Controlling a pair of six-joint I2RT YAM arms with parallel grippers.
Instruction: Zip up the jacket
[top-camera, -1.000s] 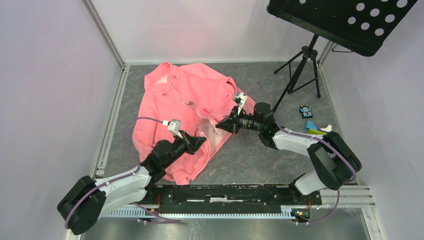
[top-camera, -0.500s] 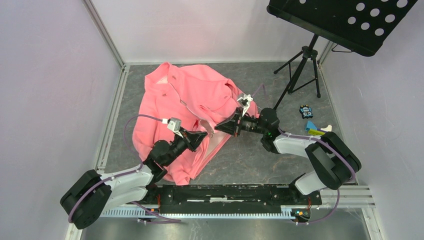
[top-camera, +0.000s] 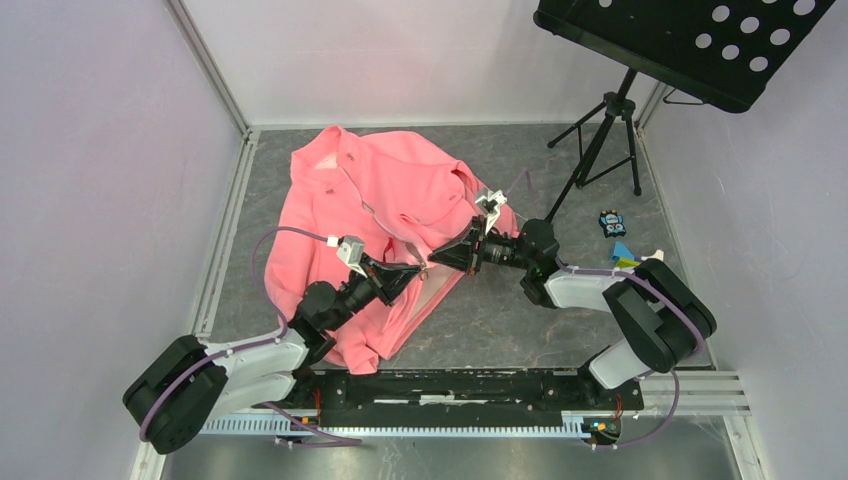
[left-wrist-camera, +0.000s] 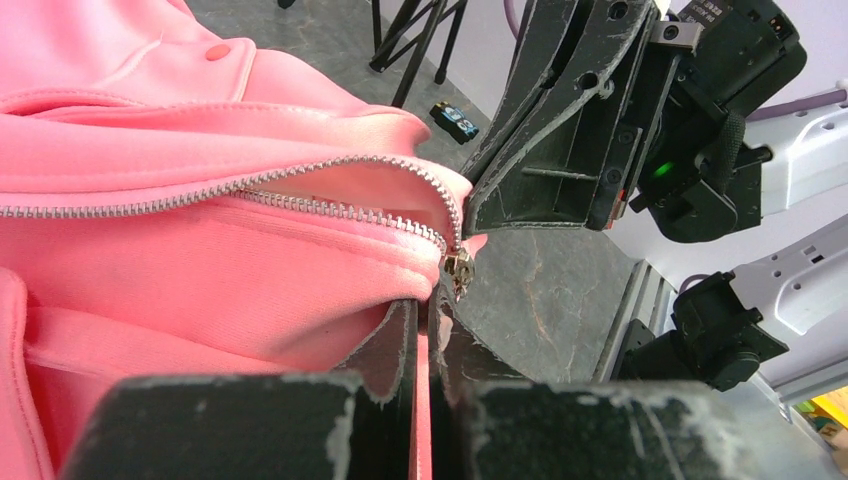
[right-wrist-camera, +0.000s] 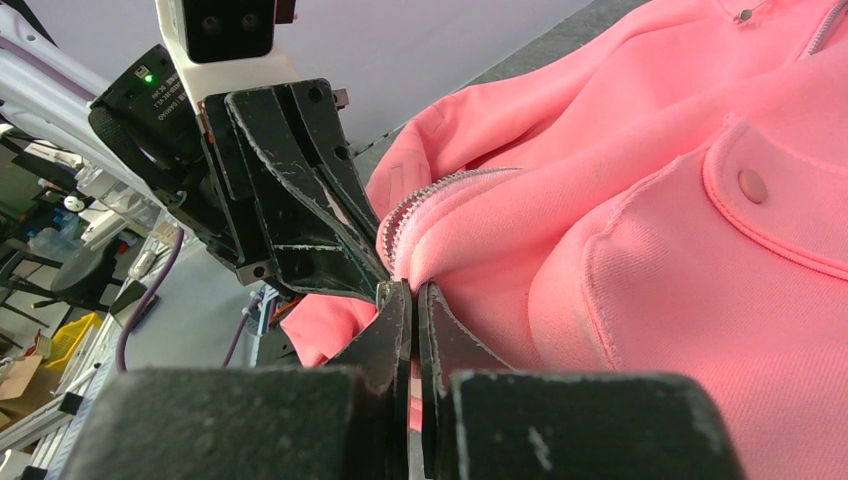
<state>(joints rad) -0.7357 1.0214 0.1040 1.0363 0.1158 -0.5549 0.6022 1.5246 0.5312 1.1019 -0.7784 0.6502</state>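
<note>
1. Jacket (top-camera: 370, 200) lay rumpled on table (top-camera: 500, 310), left of centre.
2. Left gripper (left-wrist-camera: 425, 310), right gripper (right-wrist-camera: 412, 295): both pinched shut on its fabric beside slider (left-wrist-camera: 458, 272).
3. You needed both front edges taut, level, before running slider.

Jacket (top-camera: 360, 210) lies on the table (top-camera: 520, 310), left of centre, spreading from far middle to near left. Left gripper (top-camera: 418, 268) and right gripper (top-camera: 438, 257) meet tip to tip at the jacket's right edge, one from near left, the other from the right. Zipper slider (left-wrist-camera: 458, 270) sits just beside the left fingertips. Stand (top-camera: 600, 140) is at far right, with a small object (top-camera: 611, 222) on the table near its legs.
</note>
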